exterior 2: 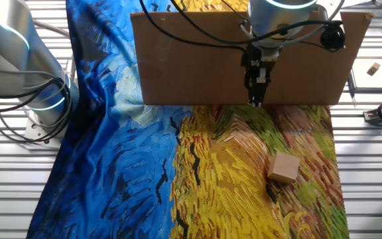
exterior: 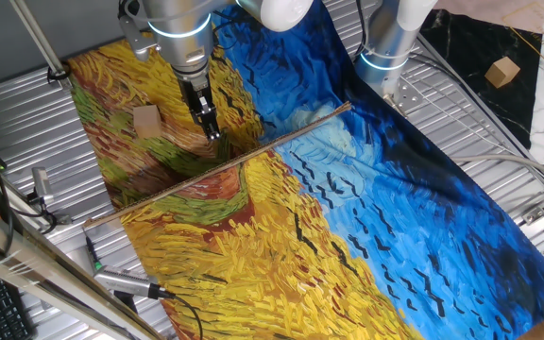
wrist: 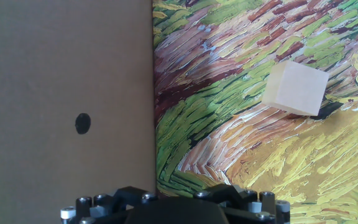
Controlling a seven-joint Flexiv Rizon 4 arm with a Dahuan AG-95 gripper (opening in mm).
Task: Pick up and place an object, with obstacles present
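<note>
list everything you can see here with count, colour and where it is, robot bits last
wooden cube: one, light tan, on the yellow-green part of the cloth, apart from the gripper
cardboard barrier: one, brown, standing upright on edge across the cloth; seen edge-on from one fixed view it looks like a thin rod
painted cloth: one, blue and yellow, covering the table
second small block: one, tan, off the cloth on a marbled surface
second arm base: one, white and silver, at the cloth's edge
gripper: one, black, well above the cloth next to the barrier, on the cube's side, holding nothing
</note>
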